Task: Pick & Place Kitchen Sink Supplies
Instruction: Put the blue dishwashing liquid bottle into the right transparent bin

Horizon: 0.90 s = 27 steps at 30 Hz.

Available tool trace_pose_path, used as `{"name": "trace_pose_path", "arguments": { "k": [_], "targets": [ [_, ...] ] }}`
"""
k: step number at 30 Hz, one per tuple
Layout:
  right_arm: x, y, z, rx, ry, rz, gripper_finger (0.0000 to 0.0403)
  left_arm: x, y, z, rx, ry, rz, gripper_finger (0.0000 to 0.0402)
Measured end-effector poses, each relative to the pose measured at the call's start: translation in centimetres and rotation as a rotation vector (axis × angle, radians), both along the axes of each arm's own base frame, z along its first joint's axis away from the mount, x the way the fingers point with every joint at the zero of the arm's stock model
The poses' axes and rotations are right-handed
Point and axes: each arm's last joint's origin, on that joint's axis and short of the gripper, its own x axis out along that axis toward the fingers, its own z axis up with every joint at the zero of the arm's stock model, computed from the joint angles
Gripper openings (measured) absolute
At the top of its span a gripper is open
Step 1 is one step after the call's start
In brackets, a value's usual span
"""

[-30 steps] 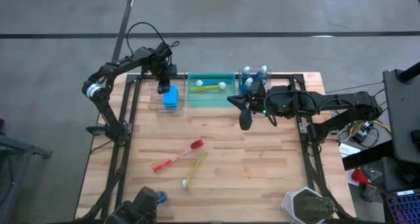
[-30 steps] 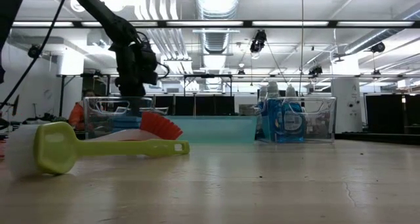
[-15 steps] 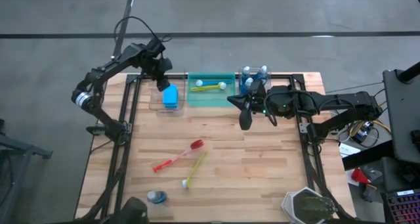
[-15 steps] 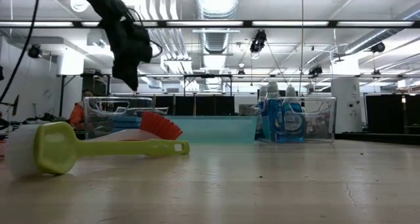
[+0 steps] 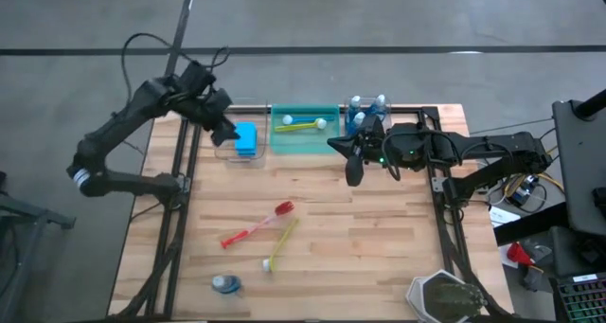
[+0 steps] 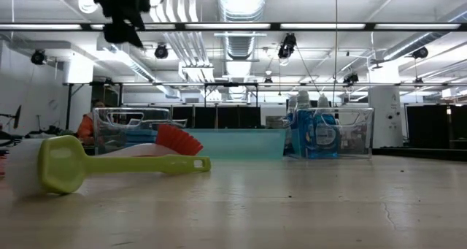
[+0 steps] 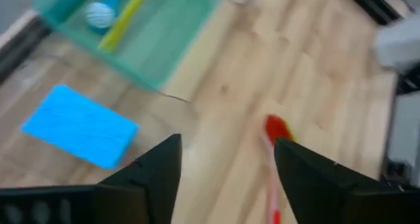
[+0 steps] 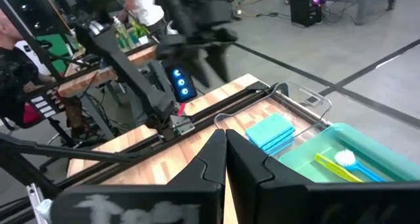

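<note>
Blue sponges (image 5: 246, 138) lie flat in a clear bin (image 5: 223, 152) at the back left. My left gripper (image 5: 220, 129) hangs open high above that bin's left edge, with nothing between its fingers; in its wrist view the sponges (image 7: 79, 125) show below the gripper (image 7: 226, 178). A red brush (image 5: 258, 226) and a yellow brush (image 5: 282, 244) lie side by side on the table's middle. A small bottle (image 5: 225, 284) lies near the front edge. My right gripper (image 5: 352, 176) waits shut and empty in front of the bottle bin.
A green bin (image 5: 305, 141) at the back middle holds a yellow and a blue brush. Right of it a clear bin (image 5: 367, 115) holds upright bottles of blue liquid. A dark round object (image 5: 445, 299) sits at the front right corner. Bare wood lies right of the brushes.
My left gripper has risen out of the clear bin and drawn back toward the table's left edge, now high above the bin. The sponges stay lying in the bin.
</note>
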Motion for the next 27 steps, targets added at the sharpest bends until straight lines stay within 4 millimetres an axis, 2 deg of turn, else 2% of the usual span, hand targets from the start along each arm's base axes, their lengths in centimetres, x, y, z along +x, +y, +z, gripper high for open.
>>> {"name": "trace_pose_path", "arguments": {
  "k": [4,13,18,23,27],
  "targets": [
    [0.0,0.0,0.0,0.001,0.000,0.000,0.0008,-0.9,-3.7,1.2,-0.007,-0.035,-0.085,0.0248],
    [0.0,0.0,0.0,0.001,0.000,-0.001,0.0008,-2.4,-11.0,2.6,-0.142,-0.068,-0.265,0.0246],
    [0.0,0.0,0.0,0.001,0.000,-0.001,0.0008,-2.3,-14.5,2.5,-0.203,-0.002,-0.350,0.0246],
    [0.0,0.0,0.0,0.021,-0.008,-0.007,0.0008,-2.5,-18.2,2.1,-0.193,0.072,-0.437,0.0246],
    [0.0,0.0,0.0,0.025,-0.009,-0.007,0.0008,-3.0,-21.2,1.3,-0.214,0.158,-0.471,0.0246]
  ]
}}
